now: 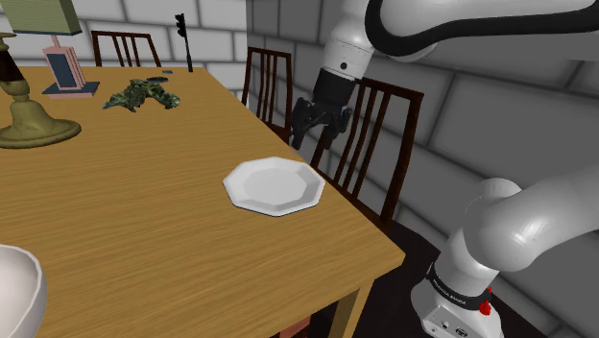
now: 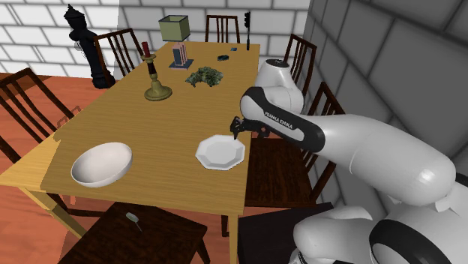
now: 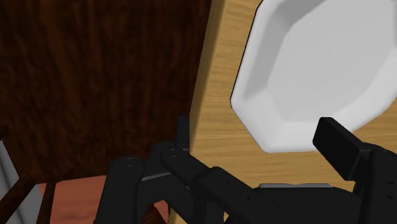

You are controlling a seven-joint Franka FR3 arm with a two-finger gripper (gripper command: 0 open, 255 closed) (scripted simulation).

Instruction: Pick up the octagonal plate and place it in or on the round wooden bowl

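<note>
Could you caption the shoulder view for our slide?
Open gripper hovers beside the white octagonal plate at the wooden table edge.

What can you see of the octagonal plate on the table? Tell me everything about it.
The octagonal plate is plain white, with eight straight sides, a flat centre and a shallow raised rim; its material does not show. It is empty and lies flat, right side up, on the wooden table, close to the table's edge by a dark chair. Only the table touches it: the open claw hangs above that edge, apart from the plate.
</note>
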